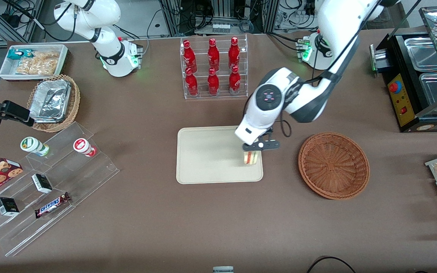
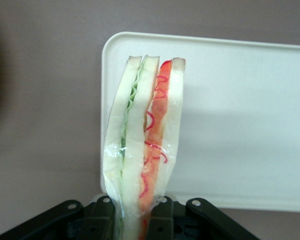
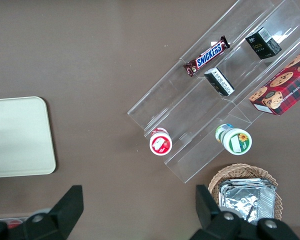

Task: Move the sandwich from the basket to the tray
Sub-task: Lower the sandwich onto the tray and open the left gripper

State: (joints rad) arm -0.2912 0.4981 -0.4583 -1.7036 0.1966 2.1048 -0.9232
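The sandwich (image 1: pixel 252 157), a wrapped wedge of white bread with green and red filling, hangs over the tray (image 1: pixel 211 155) near the corner closest to the basket. My left gripper (image 1: pixel 257 148) is shut on it from above. In the left wrist view the sandwich (image 2: pixel 146 145) stands between the two black fingers (image 2: pixel 101 216), with the cream tray (image 2: pixel 240 125) under it. The reddish-brown wicker basket (image 1: pixel 334 165) sits beside the tray toward the working arm's end of the table, with nothing in it.
A clear rack of red bottles (image 1: pixel 214 67) stands farther from the front camera than the tray. Clear stepped shelves with snacks (image 1: pixel 47 185), a light wicker basket with foil trays (image 1: pixel 53 102) and a white bin (image 1: pixel 32 62) lie toward the parked arm's end. A black appliance (image 1: pixel 419 79) stands toward the working arm's end.
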